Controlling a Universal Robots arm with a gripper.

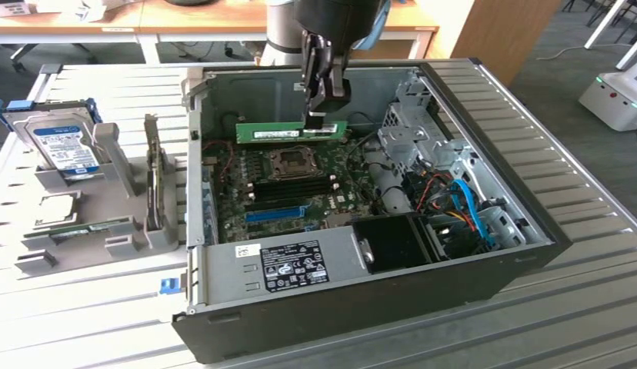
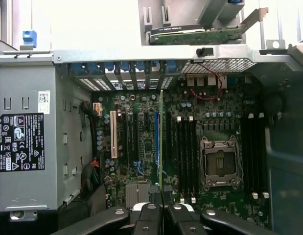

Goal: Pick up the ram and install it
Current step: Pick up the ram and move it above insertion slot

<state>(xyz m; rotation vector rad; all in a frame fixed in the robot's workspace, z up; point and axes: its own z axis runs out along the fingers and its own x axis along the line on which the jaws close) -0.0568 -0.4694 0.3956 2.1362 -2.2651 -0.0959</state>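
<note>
My gripper (image 1: 321,117) hangs inside the open computer case (image 1: 524,254), shut on the ram (image 1: 291,131), a long green stick with a white sticker. The ram is held level above the motherboard (image 1: 298,192), on the near side of the CPU socket (image 1: 295,161). In the wrist view the ram (image 2: 161,142) appears edge-on as a thin green line running out from between my fingertips (image 2: 150,211). It sits over the board between the blue slot (image 2: 156,132) and the black memory slots (image 2: 183,152), apart from them.
A grey power supply (image 1: 288,265) and a black fan shroud (image 1: 401,242) fill the case's near side, with drive cages and blue cables (image 1: 472,207) on the exterior view's right. Left of the case, a grey stand (image 1: 103,238) holds a hard drive (image 1: 60,146) and other boards.
</note>
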